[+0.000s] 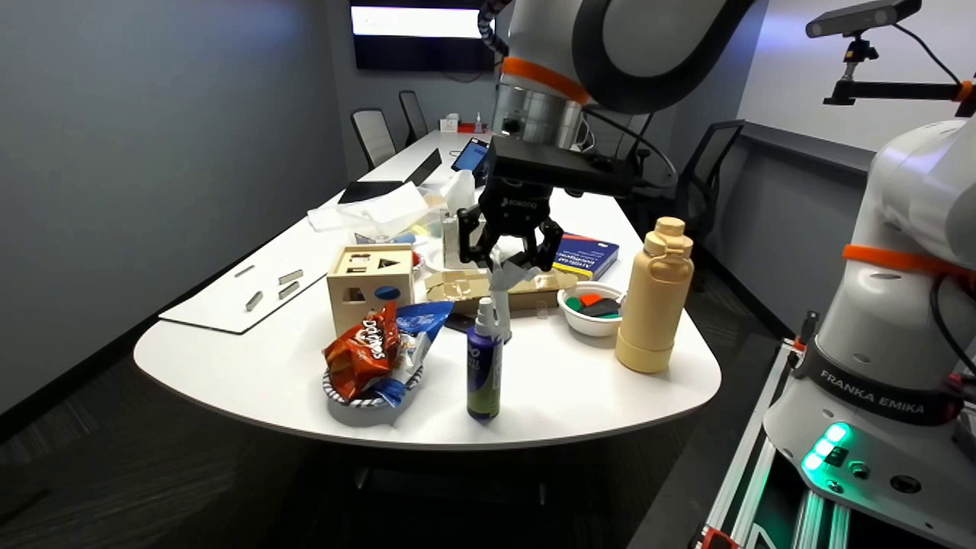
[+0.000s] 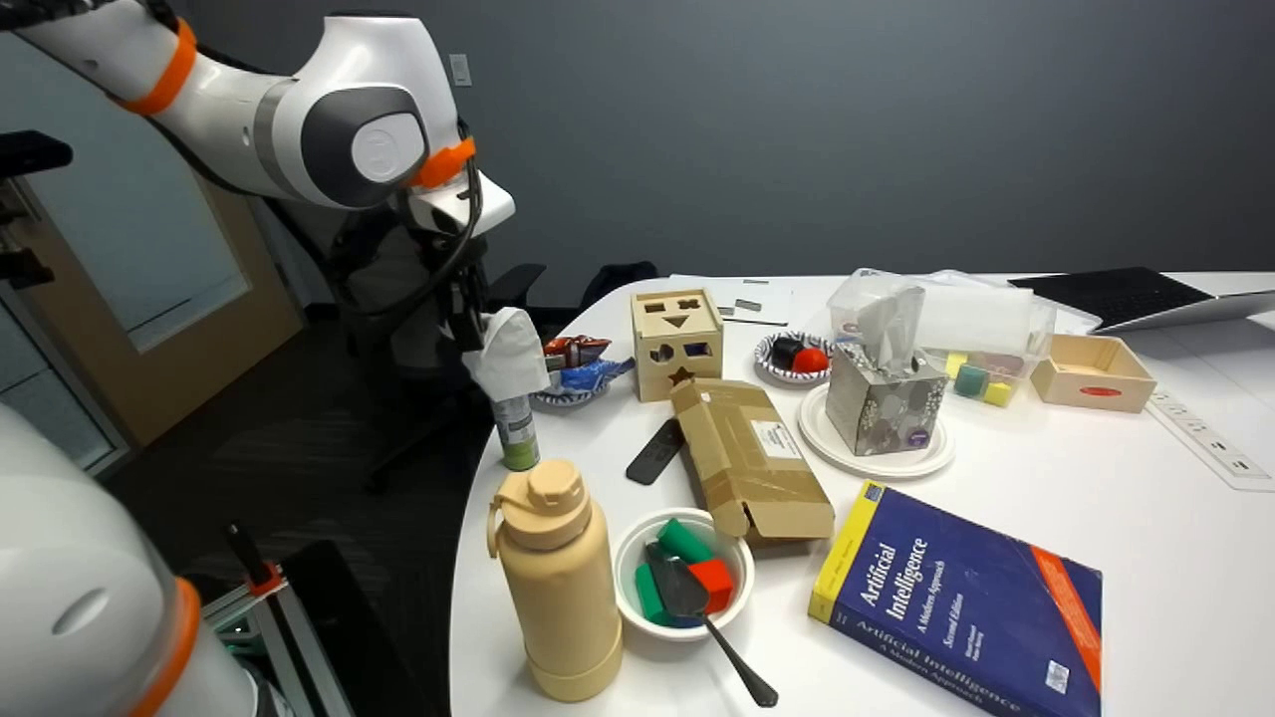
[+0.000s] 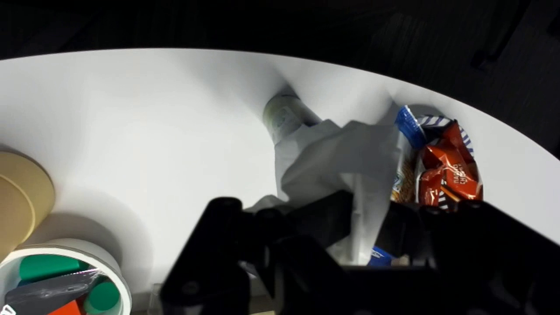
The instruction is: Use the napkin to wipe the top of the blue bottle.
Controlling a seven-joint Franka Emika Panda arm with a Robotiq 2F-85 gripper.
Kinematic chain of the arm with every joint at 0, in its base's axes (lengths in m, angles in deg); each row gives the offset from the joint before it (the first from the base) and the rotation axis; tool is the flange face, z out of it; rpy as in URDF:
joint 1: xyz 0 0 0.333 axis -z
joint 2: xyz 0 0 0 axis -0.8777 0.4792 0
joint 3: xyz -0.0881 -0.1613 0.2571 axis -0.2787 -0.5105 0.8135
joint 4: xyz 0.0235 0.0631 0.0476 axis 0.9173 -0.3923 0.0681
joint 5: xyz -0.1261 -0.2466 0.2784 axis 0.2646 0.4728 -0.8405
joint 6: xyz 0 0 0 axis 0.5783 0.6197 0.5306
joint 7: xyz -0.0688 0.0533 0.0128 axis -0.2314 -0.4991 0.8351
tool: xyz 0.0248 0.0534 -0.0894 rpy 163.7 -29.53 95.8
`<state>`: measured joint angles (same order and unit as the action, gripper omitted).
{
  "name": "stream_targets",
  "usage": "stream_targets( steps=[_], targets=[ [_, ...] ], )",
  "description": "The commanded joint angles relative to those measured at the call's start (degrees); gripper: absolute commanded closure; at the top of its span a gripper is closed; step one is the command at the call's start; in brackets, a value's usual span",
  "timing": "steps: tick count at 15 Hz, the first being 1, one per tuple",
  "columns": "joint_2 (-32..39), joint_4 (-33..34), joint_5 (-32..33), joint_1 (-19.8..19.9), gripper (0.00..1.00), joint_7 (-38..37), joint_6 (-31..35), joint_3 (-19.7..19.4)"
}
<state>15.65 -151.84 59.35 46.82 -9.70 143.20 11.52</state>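
Note:
The blue bottle [image 1: 483,374] stands upright near the table's rounded edge. Its pale cap shows in an exterior view. In another exterior view only the bottle's lower part [image 2: 517,433] shows, with the napkin in front of its top. My gripper [image 1: 515,264] is shut on the thin white napkin [image 1: 509,276], which hangs down just behind the cap. In the wrist view the napkin [image 3: 337,162] runs between the fingertips [image 3: 369,216] and covers the bottle's upper part; only its lower part shows. Whether the napkin touches the cap I cannot tell.
A striped plate with snack bags [image 1: 366,351] lies close beside the bottle. A wooden shape box [image 1: 358,297] and a cardboard box [image 2: 752,448] stand behind. A tan bottle [image 2: 563,588] and a white bowl [image 2: 742,588] of blocks are on the other side.

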Motion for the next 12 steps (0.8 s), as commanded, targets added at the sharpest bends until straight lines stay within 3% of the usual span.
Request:
stream_targets(
  steps=[1, 12],
  targets=[
    [-2.2, -2.5, -0.7, -1.0, 1.0, 1.0, -0.9, 0.9],
    [2.2, -2.6, -4.4, -3.5, 1.0, 2.6, 5.4, 1.3]
  ],
)
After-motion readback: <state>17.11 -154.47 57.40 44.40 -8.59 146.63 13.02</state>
